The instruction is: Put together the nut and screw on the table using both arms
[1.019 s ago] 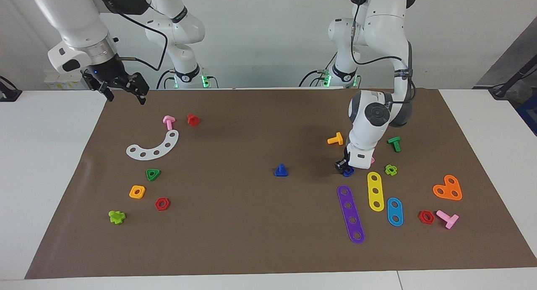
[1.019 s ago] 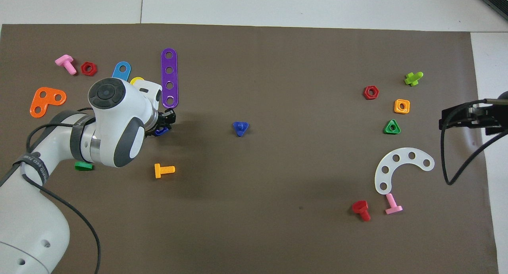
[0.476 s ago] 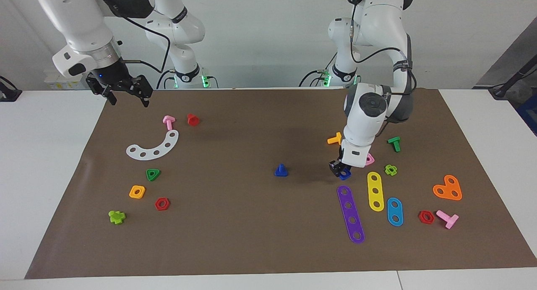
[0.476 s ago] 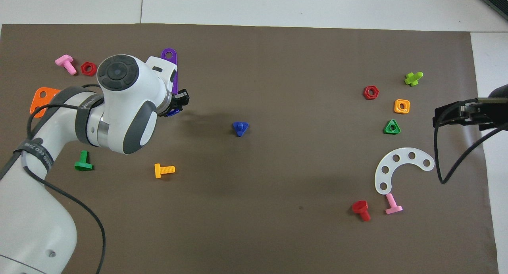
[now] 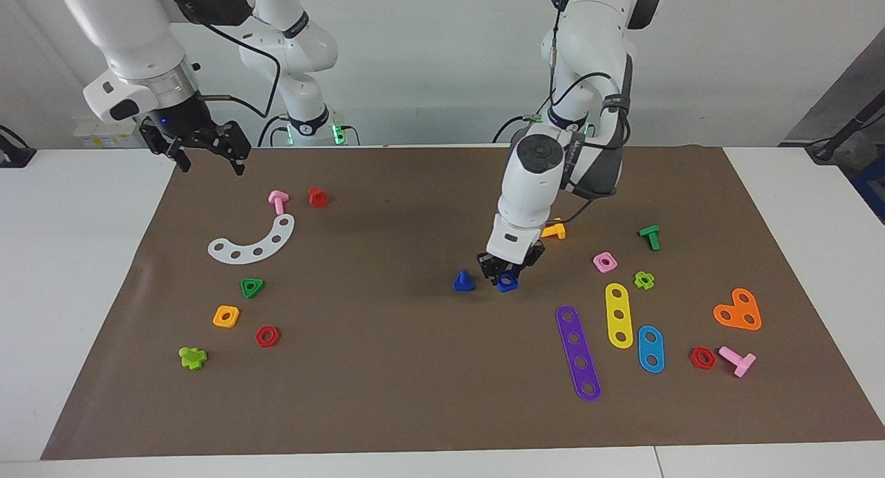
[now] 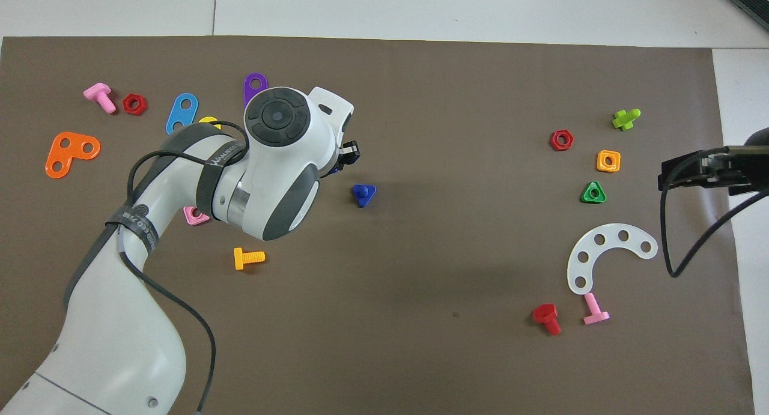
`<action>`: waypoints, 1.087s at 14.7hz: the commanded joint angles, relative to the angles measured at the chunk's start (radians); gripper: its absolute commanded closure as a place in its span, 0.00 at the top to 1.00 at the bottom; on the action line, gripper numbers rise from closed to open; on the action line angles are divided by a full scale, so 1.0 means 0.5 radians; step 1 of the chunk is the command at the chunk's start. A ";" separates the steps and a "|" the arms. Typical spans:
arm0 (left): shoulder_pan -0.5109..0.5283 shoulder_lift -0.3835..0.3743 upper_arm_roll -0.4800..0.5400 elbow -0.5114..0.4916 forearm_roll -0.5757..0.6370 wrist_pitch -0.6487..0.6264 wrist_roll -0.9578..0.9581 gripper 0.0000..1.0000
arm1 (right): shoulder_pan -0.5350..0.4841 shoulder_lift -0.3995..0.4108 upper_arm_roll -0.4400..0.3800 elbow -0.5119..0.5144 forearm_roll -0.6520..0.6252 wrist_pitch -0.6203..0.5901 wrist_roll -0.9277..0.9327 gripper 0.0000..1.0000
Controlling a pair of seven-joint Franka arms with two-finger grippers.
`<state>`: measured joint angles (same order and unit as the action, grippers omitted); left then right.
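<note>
Nut carried to the screw; mating not yet done.

On the table point(image 5: 83, 270), the mat's middle was occupied by the screw point(image 5: 463, 281), stood head-down with its shaft up. The left gripper point(image 5: 505, 276) was closed on the nut point(image 5: 508, 282), held low just beside the screw. The right gripper point(image 5: 207, 156) was held wide open and empty, waiting over the mat's right side. Next, the nut's hole would likely need aligning over the shaft, with the screw steadied.
</note>
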<state>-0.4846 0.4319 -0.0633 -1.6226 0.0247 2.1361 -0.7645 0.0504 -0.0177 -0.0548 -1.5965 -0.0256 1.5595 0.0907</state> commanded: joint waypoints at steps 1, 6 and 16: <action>-0.086 0.133 0.031 0.189 -0.037 -0.106 0.001 0.13 | -0.039 0.008 0.002 0.002 0.033 0.013 -0.040 1.00; -0.157 0.149 0.028 0.214 -0.065 -0.146 0.001 0.12 | -0.043 -0.001 0.002 -0.016 0.033 0.020 -0.043 1.00; -0.206 0.146 0.028 0.196 -0.098 -0.189 0.001 0.10 | -0.039 -0.011 0.002 -0.038 0.033 0.020 -0.040 1.00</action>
<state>-0.5702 0.4888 -0.0649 -1.5494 -0.0038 2.0531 -0.7649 0.0450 -0.0168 -0.0591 -1.6029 -0.0256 1.5595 0.0907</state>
